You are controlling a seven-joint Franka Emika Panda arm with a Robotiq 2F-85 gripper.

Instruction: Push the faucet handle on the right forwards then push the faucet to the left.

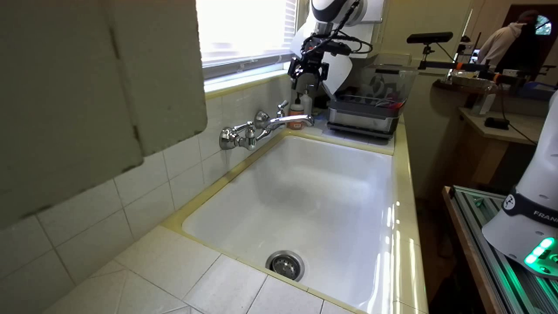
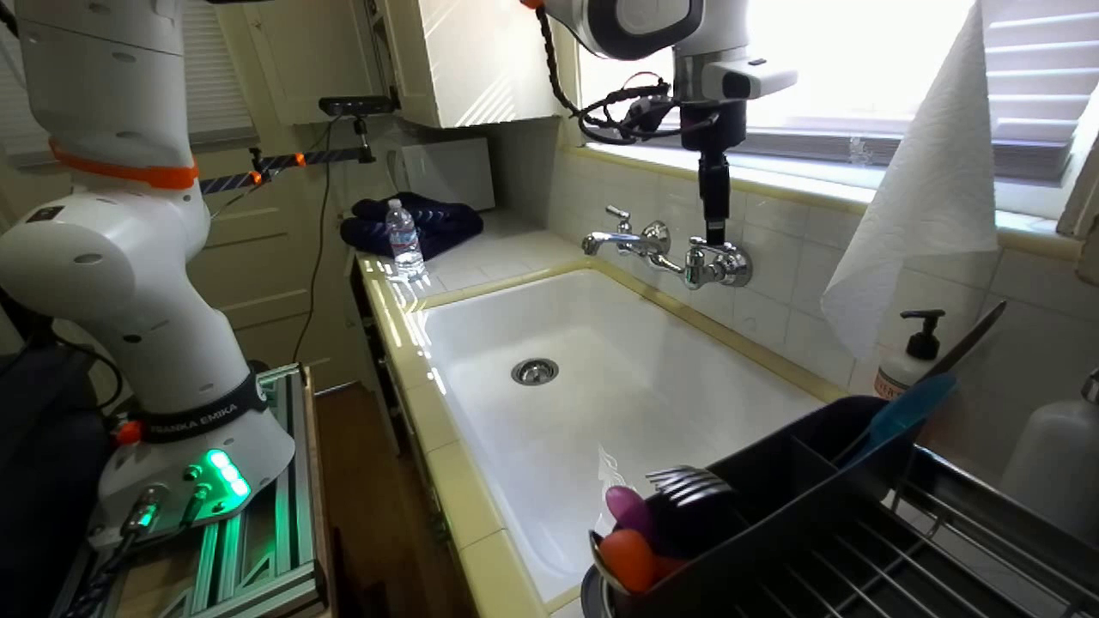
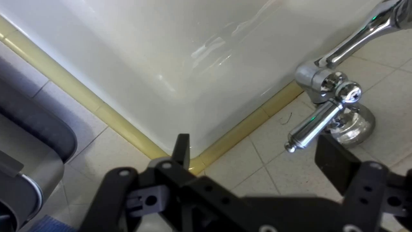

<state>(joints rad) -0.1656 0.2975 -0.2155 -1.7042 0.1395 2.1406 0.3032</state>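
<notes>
"Wrist view: the 2 fingers (image 3: 336,161) stand spread wide, gripping nothing. The right handle (image 3: 313,123) shows in the gap between them, much nearer the wall-side finger."

"So what could spoil the push?"

"Height, mostly. I can't tell whether a finger touches the handle. Too high, and it would skim over the top. The handle is round, polished metal, so an off-centre shove might also slide off its end."

"And too low?"

"Then that wall-side finger could jam against the round plate (image 3: 357,129) before the handle turns. Push harder, and the pipe (image 3: 355,43) may take the load."

"What about the wall?"

"In an exterior view the fingers appear to reach below the sill (image 2: 820,183), seemingly close to the tile wall (image 2: 777,225). Reaching too far forward could scrape it."

"And step 2, moving the spout (image 1: 292,119)?"

"Not done yet, I'd judge: it sticks out over the sink (image 1: 327,187), past the handle. My worry is the route. Sweeping left at this height might knock the handle out of place, or the spread fingers could straddle the spout and catch on it."

"Cause?"

"That wide gap. Bringing them together beforehand would give 1 firm edge."
</notes>
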